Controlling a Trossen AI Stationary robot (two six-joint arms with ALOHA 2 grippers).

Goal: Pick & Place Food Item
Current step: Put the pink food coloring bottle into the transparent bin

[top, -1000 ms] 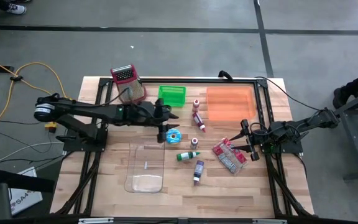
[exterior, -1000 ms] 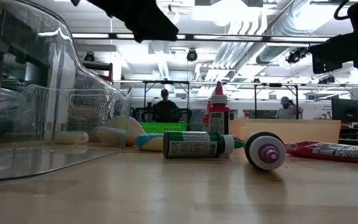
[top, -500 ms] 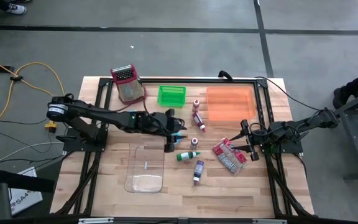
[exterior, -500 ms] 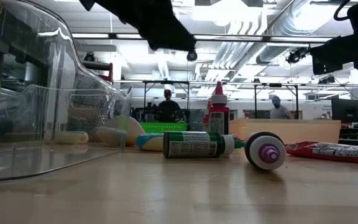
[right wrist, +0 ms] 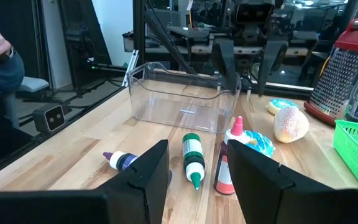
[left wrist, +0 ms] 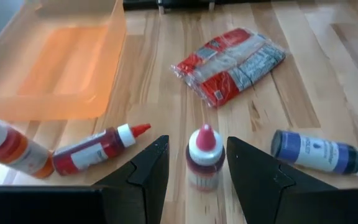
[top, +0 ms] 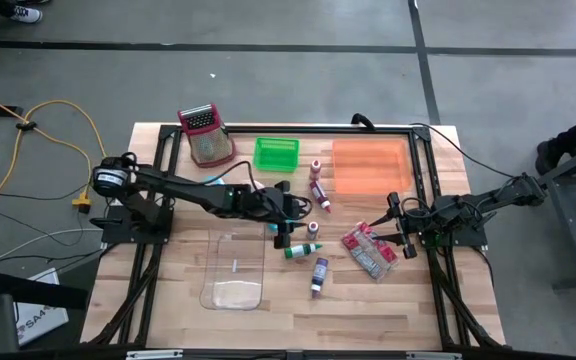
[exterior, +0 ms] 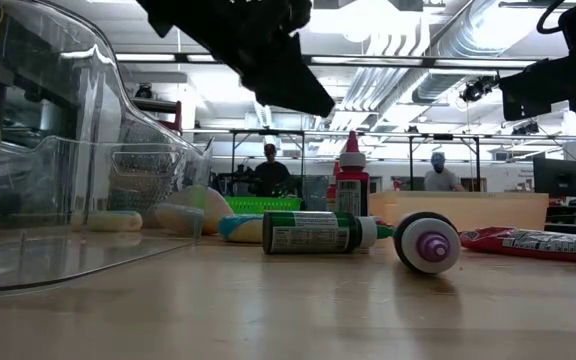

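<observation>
Just ahead of the left gripper point(top: 290, 210), whose dark fingers point(left wrist: 149, 168) stand apart and hold nothing, the small red bottle point(left wrist: 204, 163) stands upright near the middle of the wooden table point(top: 368, 300). Its long axis is vertical and its pink conical cap points straight up. The body is round, smooth plastic.

Beside it a red bottle point(left wrist: 98, 146) lies flat, its red nozzle aimed toward the upright one. On the other side a purple bottle point(left wrist: 322, 154) lies on its side. Farther off lie a crinkled red-and-white packet point(left wrist: 229, 59) and a translucent orange tray point(left wrist: 55, 62) with rounded corners.

The right gripper point(top: 393, 222) waits over the red-and-white packet, fingers parted and empty.
</observation>
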